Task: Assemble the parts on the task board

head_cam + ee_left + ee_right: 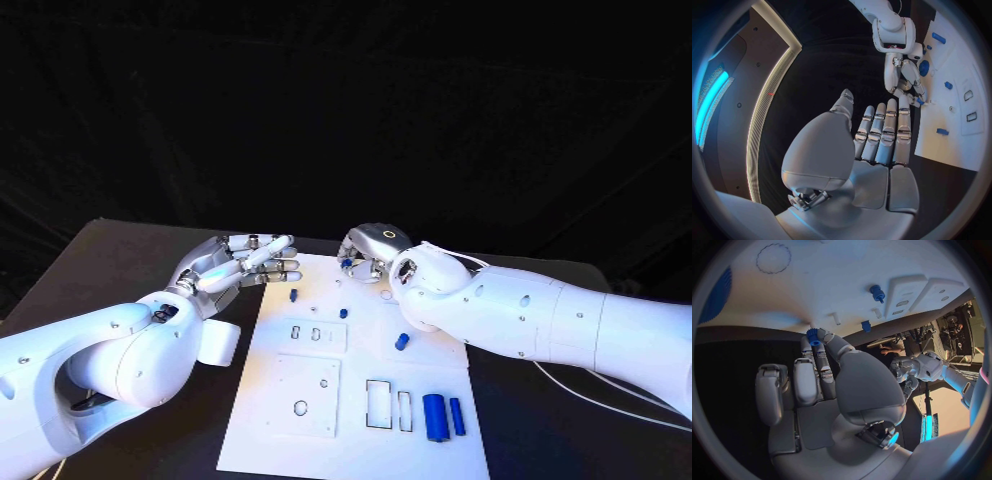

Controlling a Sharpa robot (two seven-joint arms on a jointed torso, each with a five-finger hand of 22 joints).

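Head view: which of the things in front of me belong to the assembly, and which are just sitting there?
Belong to the job:
task board
small blue part pinched by the right hand
two blue cylinders at the board's near right
blue pegs at the board's far end
left hand, holding nothing

Just lying about:
black table
cable by the right arm

Black table (130,260) under white plate; black backdrop behind; thin cable (577,385) trails on table's right side

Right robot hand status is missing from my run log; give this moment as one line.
right robot hand: pinches small blue part above white task board far edge | left robot hand: holds nothing, fingers extended
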